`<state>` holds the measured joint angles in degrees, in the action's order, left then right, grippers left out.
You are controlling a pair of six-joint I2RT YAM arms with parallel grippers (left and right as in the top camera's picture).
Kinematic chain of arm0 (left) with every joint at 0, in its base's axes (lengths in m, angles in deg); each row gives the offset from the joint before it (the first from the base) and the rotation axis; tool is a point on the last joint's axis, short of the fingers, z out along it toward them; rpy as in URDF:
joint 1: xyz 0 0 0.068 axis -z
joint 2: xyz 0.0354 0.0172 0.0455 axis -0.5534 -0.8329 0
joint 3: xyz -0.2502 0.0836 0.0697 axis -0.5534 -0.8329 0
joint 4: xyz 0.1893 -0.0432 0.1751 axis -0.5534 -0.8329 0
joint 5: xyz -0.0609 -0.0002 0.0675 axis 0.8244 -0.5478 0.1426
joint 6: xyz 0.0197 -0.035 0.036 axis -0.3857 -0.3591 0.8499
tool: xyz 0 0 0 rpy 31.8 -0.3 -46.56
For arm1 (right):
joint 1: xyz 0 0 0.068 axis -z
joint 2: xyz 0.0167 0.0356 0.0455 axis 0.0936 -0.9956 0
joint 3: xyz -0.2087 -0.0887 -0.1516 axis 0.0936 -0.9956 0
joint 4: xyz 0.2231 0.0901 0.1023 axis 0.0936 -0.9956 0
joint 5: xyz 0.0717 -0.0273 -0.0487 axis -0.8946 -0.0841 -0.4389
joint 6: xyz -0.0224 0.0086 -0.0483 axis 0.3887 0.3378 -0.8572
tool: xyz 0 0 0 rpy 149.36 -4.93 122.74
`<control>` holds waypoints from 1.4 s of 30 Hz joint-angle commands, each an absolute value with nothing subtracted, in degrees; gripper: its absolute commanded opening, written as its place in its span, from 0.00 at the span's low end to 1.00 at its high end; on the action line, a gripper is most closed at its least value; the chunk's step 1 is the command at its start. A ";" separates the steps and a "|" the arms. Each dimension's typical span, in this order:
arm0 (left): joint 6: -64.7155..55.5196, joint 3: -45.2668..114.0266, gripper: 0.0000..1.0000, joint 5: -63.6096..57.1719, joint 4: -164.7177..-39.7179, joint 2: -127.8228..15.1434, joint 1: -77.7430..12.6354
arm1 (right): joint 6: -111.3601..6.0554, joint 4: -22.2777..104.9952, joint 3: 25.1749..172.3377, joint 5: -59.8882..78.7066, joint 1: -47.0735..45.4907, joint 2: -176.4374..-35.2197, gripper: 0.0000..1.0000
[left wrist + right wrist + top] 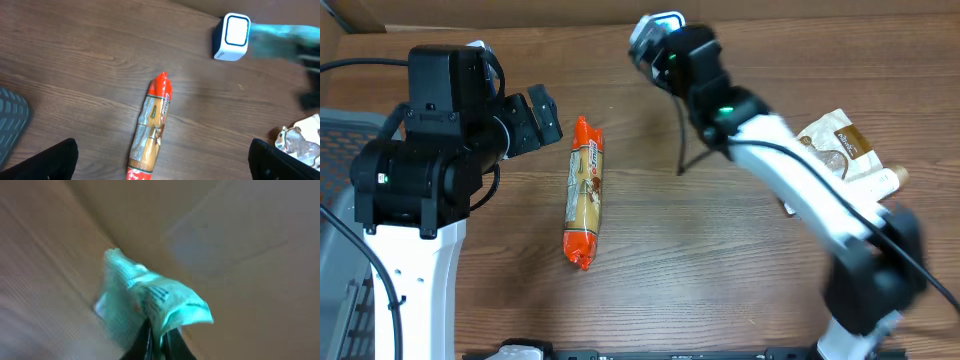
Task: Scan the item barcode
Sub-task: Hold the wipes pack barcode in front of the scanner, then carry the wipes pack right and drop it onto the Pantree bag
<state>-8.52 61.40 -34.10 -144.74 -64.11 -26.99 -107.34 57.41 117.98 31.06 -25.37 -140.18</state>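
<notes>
**benchrat:** So where's the item? Looks like the right gripper (156, 341) is pinched shut on a crumpled teal packet (150, 297). One fold shows printed lines that could be a barcode. That wrist view is pretty blurry tho.

**yam_fan:** Yep. From the left wrist cam the teal packet is a smear just beside the white scanner box (232, 36), the one with the blue-rimmed window, up at the far side of the table (720, 250). Can't tell if they're touching.

**benchrat:** And the left gripper (546, 117)?

**yam_fan:** Jaws spread wide, nothing in them, hanging over the wood on the left. Near it lies a long snack tube (584, 192) with orange ends, flat on the table and well apart from the scanner.

**benchrat:** Stuff on the right?

**yam_fan:** A brown-and-white pouch (837, 143) with a pale bottle-ish thing (885, 181) right against it, beside the right arm. Grey basket (335, 130) at the left edge.
</notes>
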 commanded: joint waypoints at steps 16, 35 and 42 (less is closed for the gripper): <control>-8.89 62.27 1.00 -34.41 -144.70 -64.20 -27.21 | -62.23 13.35 118.37 -8.35 9.25 -110.43 0.04; -8.89 62.27 1.00 -34.41 -144.70 -64.20 -27.21 | -61.81 15.78 105.54 -6.40 25.75 -135.37 0.04; -8.89 62.27 1.00 -34.41 -144.70 -64.20 -27.21 | -61.85 14.40 105.54 1.75 25.75 -136.02 0.11</control>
